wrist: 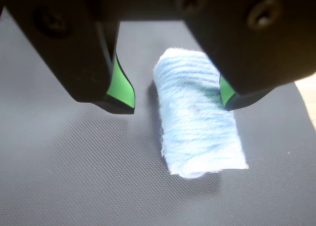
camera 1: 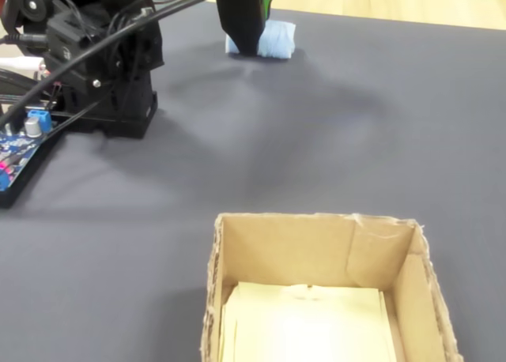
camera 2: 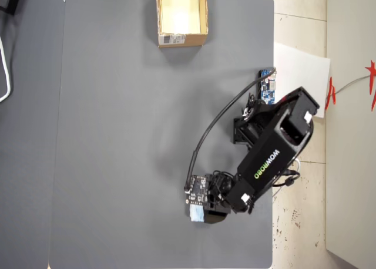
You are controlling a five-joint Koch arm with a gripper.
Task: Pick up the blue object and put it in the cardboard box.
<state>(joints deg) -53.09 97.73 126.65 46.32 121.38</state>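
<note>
In the wrist view the end effector (wrist: 177,100) stands wide open astride the blue object (wrist: 197,112) (a ribbed roll lying on the table (wrist: 74,171)) at frame centre; overhead, the cardboard box (camera 2: 181,40) sits top centre.

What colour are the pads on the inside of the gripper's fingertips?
Bright green, set against the black gripper body. The pads show best in the wrist view.

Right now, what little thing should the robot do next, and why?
Probably squeeze the pincer shut. In the wrist view its green-padded jaws stand open on either side of the blue object, which lies on the dark mat; the right pad looks nearly touching, the left has a gap.
</note>
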